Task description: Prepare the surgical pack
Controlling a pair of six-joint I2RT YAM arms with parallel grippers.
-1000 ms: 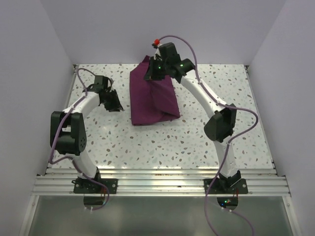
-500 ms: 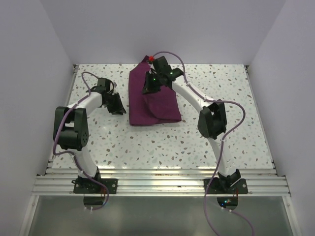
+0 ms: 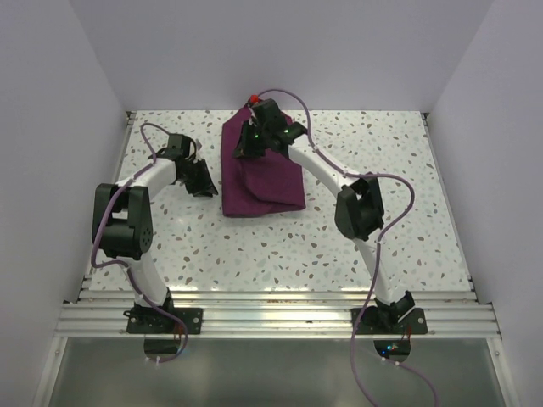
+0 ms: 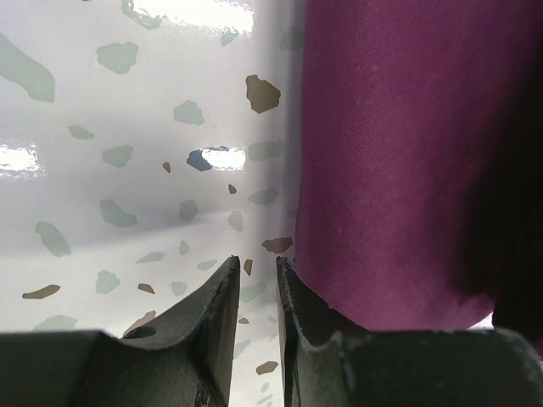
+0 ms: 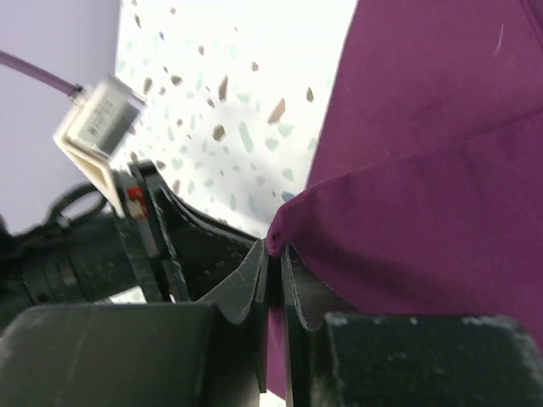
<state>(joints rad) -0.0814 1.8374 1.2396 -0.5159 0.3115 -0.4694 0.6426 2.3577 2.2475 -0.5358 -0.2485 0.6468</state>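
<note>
Since the coming move looks to depend on where the pinched fold is laid, its bearing is recorded first. In the overhead view the surgical pack lies on the table toward 12 o'clock from the table's middle. It is a wrapped rectangular bundle with its long axis running 12 to 6. Tray, instruments and gauze are not visible; only the maroon cloth shows.

The right gripper stands over the bundle at about 11 o'clock from its centre, so the bulk of the pack lies toward 5 o'clock from the tool. In the right wrist view the right gripper has its jaws pressed together on a pointed corner of the cloth, with the fabric falling away toward 3 o'clock.

The left gripper sits just beside the pack's left long edge, with the bundle at its 3 o'clock. In the left wrist view the left gripper has its jaws parted by a narrow gap, with nothing between them and bare table beneath. Its right finger is close against the cloth edge; actual contact cannot be confirmed.

Assessment: the right arm alone has the cloth. The left arm is near enough to steady the edge, but it is not engaged.
</note>
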